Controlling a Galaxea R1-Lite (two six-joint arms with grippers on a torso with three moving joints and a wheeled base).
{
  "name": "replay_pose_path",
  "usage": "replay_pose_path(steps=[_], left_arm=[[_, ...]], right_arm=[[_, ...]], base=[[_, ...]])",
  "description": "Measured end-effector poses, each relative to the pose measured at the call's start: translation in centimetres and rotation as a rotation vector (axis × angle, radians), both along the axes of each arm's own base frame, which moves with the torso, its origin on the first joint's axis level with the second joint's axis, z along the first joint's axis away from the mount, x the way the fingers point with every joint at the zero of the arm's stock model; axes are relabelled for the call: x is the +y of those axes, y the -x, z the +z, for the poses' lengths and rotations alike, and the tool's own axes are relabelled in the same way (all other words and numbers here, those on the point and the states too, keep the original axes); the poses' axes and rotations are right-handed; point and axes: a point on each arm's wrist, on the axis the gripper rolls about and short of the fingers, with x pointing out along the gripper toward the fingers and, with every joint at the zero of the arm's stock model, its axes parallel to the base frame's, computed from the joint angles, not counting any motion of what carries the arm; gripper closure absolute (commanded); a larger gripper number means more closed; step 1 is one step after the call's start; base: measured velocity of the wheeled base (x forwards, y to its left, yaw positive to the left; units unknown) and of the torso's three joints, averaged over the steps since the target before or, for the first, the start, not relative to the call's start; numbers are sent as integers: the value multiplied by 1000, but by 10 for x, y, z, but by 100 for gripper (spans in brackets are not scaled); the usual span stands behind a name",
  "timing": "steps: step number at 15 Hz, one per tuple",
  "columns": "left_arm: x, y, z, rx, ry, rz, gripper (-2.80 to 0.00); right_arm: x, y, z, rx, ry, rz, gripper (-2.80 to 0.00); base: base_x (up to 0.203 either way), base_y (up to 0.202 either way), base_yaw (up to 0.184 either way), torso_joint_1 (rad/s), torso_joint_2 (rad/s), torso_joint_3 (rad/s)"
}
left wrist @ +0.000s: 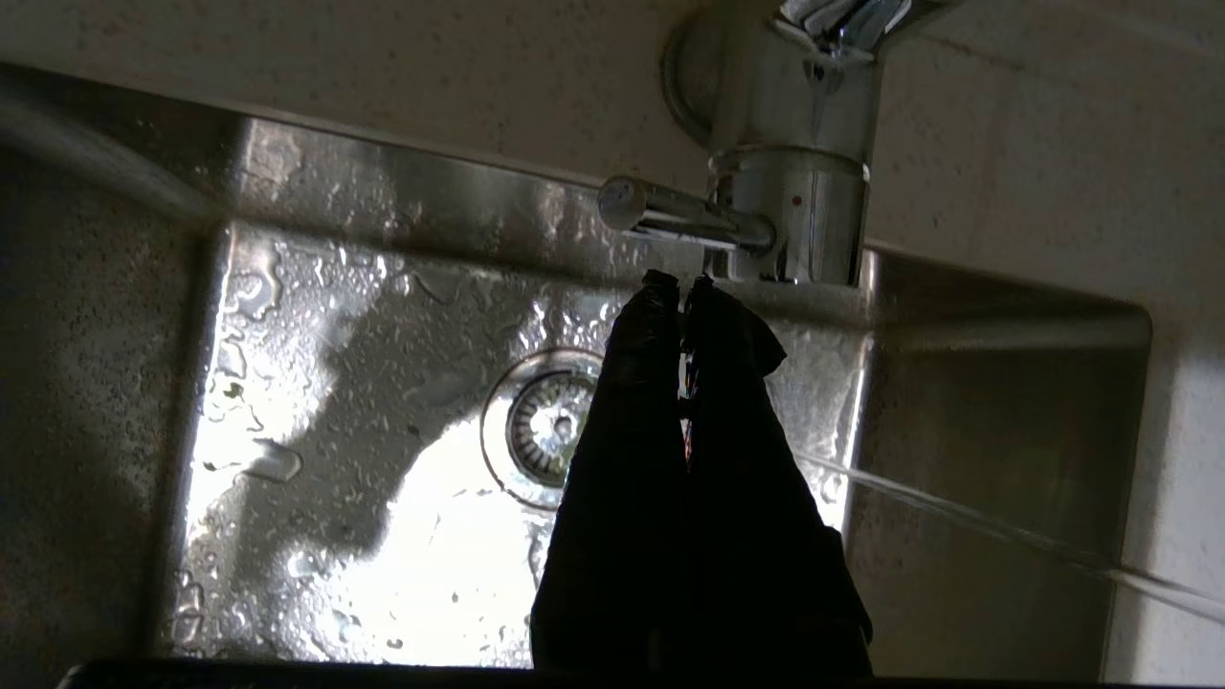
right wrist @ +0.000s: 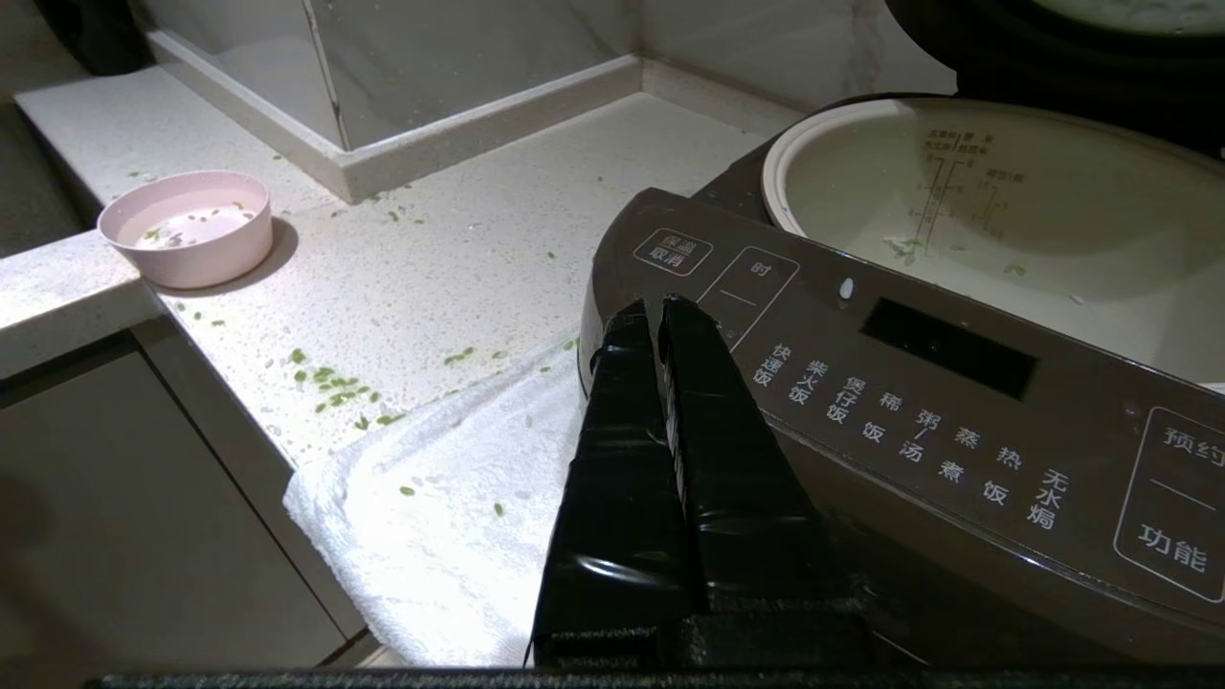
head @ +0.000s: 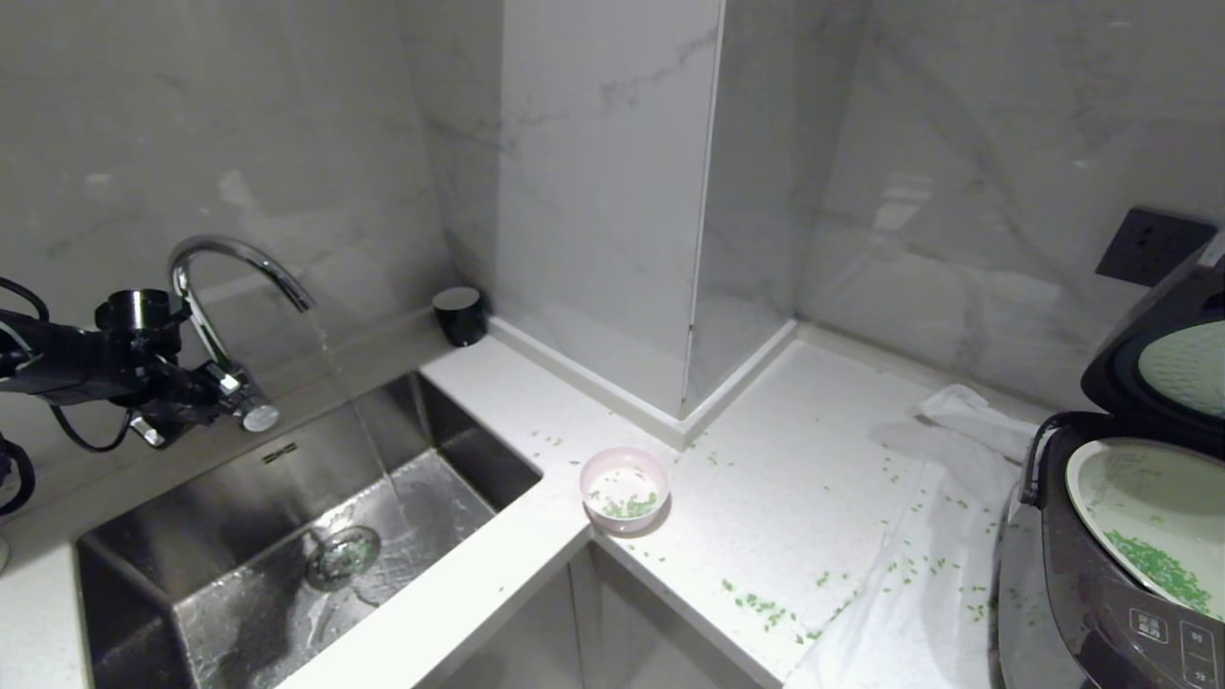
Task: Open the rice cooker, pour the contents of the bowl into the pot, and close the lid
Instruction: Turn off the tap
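Found the left gripper [left wrist: 681, 283], jaws pressed together, just below the faucet lever [left wrist: 670, 212] at the head view's left, with water running into the sink [head: 172, 536]. Saw the right gripper [right wrist: 660, 308] likewise closed on nothing before the rice cooker [head: 1081, 593] at lower right, lid [head: 1163, 359] raised. Noted green bits [head: 1158, 565] in the pot [head: 1086, 478], a few apparently left in the pink bowl [head: 624, 488] mid-counter.
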Motion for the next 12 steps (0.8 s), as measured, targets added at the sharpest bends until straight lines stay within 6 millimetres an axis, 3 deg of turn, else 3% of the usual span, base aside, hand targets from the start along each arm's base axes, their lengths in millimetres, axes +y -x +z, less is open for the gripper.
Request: replay_pose_path(steps=[12], left_arm=[[16,-7,0,-35,-32,87,0]], right_arm=[[0,0,0,0,0,-1,0]], base=[[0,0,0,0,0,0]])
